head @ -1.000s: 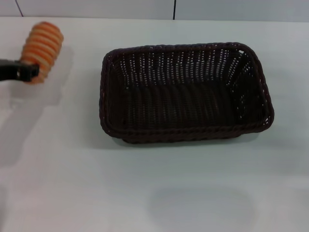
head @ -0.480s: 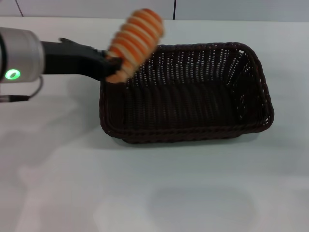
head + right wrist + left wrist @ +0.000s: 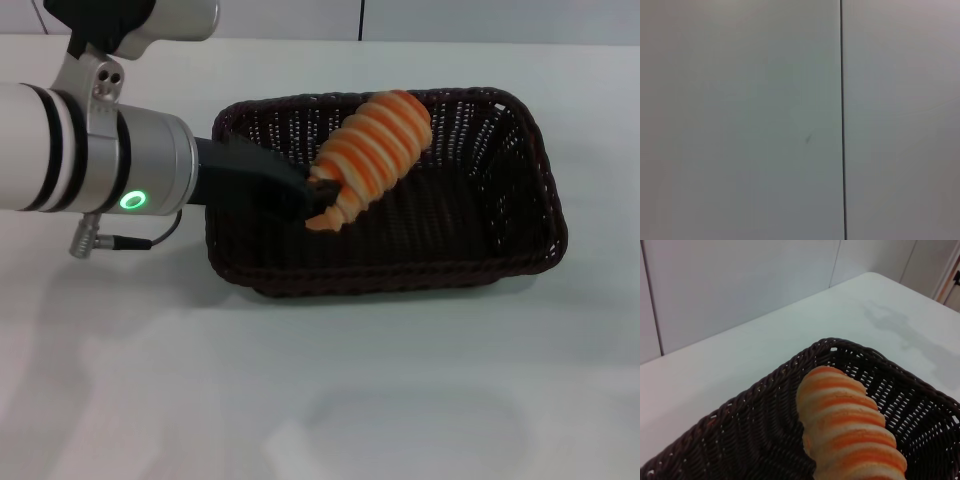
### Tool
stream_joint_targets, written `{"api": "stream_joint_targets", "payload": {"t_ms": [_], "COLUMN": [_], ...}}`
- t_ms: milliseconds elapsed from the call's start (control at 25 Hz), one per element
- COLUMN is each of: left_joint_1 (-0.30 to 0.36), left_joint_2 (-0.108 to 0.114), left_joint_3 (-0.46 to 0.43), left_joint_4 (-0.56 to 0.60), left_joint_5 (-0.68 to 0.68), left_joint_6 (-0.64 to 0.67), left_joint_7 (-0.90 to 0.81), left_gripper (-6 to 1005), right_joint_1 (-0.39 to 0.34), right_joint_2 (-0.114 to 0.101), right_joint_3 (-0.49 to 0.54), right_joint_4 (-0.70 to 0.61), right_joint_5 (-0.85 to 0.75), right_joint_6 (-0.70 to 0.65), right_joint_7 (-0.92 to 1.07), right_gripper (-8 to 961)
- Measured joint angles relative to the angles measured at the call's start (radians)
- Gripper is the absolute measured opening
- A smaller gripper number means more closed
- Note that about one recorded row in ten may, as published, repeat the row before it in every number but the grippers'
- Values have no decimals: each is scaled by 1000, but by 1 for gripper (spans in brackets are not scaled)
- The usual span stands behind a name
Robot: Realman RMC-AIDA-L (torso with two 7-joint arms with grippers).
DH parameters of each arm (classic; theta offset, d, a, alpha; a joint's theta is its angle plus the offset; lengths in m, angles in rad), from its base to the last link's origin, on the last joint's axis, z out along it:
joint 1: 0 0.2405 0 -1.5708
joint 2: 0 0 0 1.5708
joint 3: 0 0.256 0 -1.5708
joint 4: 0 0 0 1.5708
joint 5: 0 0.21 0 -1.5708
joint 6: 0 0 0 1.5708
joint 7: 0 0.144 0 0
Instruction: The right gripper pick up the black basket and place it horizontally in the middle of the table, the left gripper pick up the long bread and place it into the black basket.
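The black basket [image 3: 520,240] lies lengthwise across the middle of the white table [image 3: 320,400]. My left gripper [image 3: 312,195] reaches in over the basket's left rim and is shut on the near end of the long bread [image 3: 375,155]. The bread has orange and cream stripes and hangs tilted inside the basket, its far end up toward the back wall. In the left wrist view the bread [image 3: 850,425] fills the near part, with the basket [image 3: 740,435] wall around it. The right gripper is out of view; its wrist view shows only a plain wall.
The silver-white left arm with its green ring [image 3: 132,200] spans the table's left side above the surface. A wall runs along the table's far edge [image 3: 400,40].
My left arm has carried the bread from the table's far left to the right, over the basket's left rim, and lowered it inside the basket. The basket has not moved.
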Motion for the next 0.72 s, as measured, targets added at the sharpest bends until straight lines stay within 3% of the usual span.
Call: {"api": "stream_joint_targets", "payload": {"t_ms": [280, 400, 560, 720], "left_joint_1": [1, 11, 22, 57], "left_joint_2": [1, 3, 4, 6], "left_joint_3": [4, -2, -9, -12], "left_joint_4": [14, 35, 65, 108], "left_joint_5": [-5, -1, 5, 25], "left_joint_6": [21, 61, 119, 277], "left_joint_7": [-6, -1, 1, 3], "left_gripper": [266, 474, 587, 700], "right_joint_1": [-5, -5, -5, -6], "right_joint_2": [-2, -3, -3, -3], "right_joint_3": [0, 0, 0, 0], "right_joint_4": [0, 0, -1, -1], "right_joint_5": [0, 0, 0, 0], "right_joint_6": [0, 0, 0, -1], "right_joint_7": [0, 0, 0, 0], "right_gripper": [317, 317, 318, 318]}}
